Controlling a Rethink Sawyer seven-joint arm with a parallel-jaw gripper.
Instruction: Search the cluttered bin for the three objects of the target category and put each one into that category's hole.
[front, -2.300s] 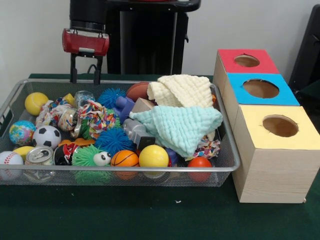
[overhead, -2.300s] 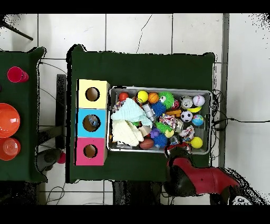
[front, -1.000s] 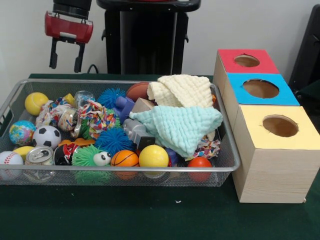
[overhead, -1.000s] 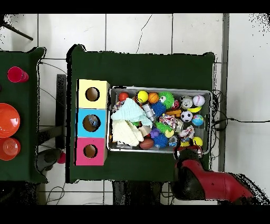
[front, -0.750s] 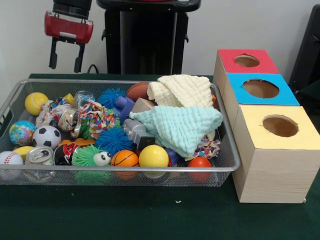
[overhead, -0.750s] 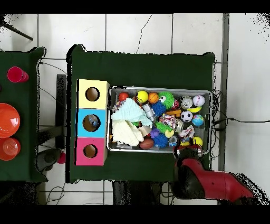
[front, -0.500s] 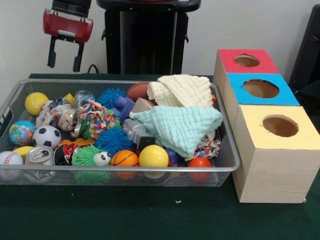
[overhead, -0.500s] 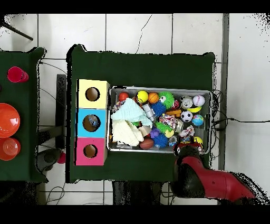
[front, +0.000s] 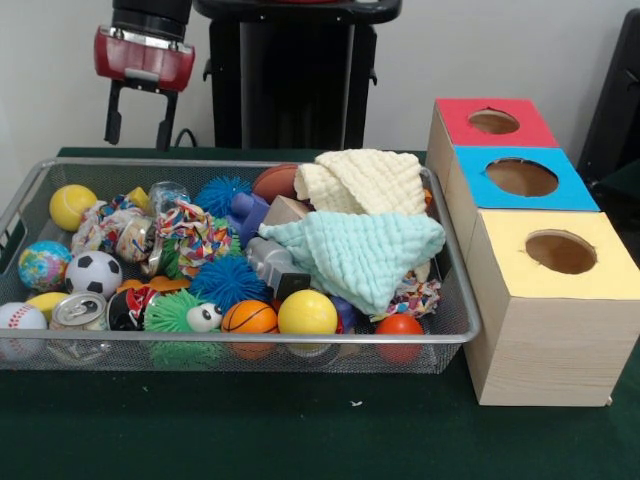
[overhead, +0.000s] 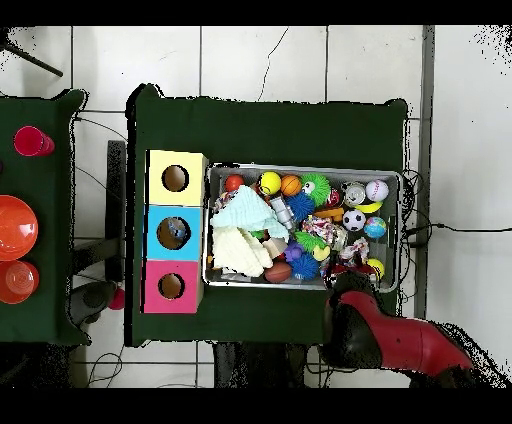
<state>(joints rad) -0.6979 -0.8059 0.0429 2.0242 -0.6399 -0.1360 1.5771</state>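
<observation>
1. While hanging above the back-left corner of the bin (front: 250, 338) (front view), clear of its rim: gripper (front: 137, 143) with jaws open, 2 fingers spread, nothing between them.
2. Seen from overhead: red arm (overhead: 385, 340) reaching to the bin's (overhead: 300, 168) near-right corner, gripper itself hidden under it.
3. Cannot tell which category is the target; clutter inside the bin, something already in the blue hole.
4. Left end: yellow ball (front: 73, 205), globe ball (front: 43, 264), soccer ball (front: 93, 272), baseball (front: 20, 318), can (front: 79, 310).
5. Front row: green spiky toy (front: 180, 312), basketball (front: 249, 317), second yellow ball (front: 307, 313), orange-red ball (front: 400, 326).
6. Middle: rope toy (front: 195, 235), blue spiky ball (front: 227, 278), brown football (front: 275, 181) at the back.
7. Right half: cream cloth (front: 365, 180) behind, mint cloth (front: 360, 250) draped over other items.
8. Just beside the bin's right end: 3 boxes in a row, with red hole (front: 493, 121), blue hole (front: 521, 176), yellow hole (front: 560, 251).
</observation>
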